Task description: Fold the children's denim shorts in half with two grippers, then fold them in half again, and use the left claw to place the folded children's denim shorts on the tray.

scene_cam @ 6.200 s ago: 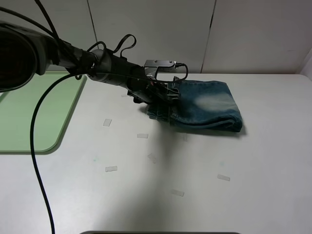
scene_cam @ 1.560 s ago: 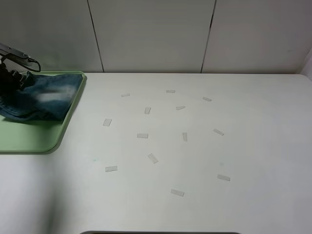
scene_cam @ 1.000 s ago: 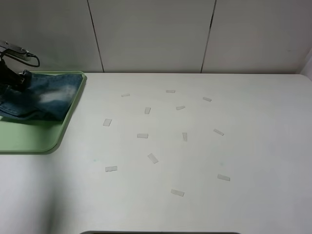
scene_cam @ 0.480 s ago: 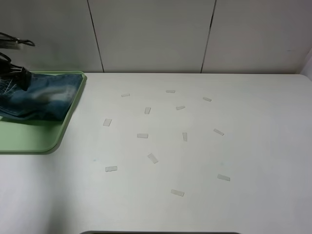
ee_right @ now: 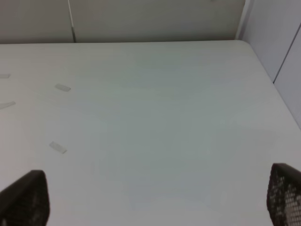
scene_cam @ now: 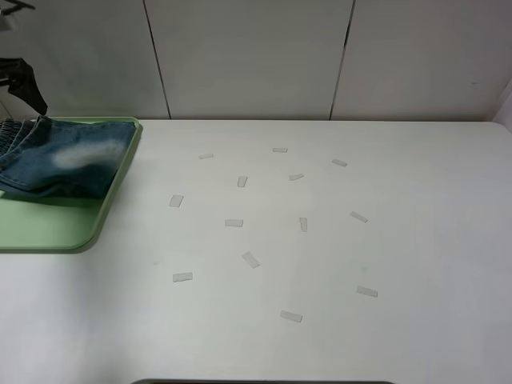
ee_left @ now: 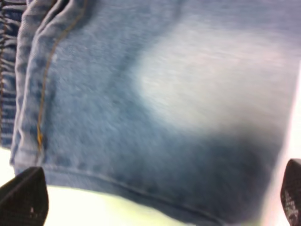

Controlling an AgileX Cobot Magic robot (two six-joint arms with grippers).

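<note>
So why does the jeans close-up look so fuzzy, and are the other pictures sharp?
Left wrist view: the camera sits very close to the shorts, so the denim is soft and smeared. Exterior high view: sharp, evenly lit, with only a faint shadow beside the tray. Right wrist view: the table is fairly clear, slightly hazy.

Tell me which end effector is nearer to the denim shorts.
Left. The left end effector hovers open directly above the denim shorts on the tray; the right end effector is over bare table, far away.

robot lab test bench, plain white table (scene_cam: 336, 264) filling the frame, scattered tape markers (scene_cam: 251, 259) mid-frame, blank grey wall panels (scene_cam: 248, 56) along the top
</note>
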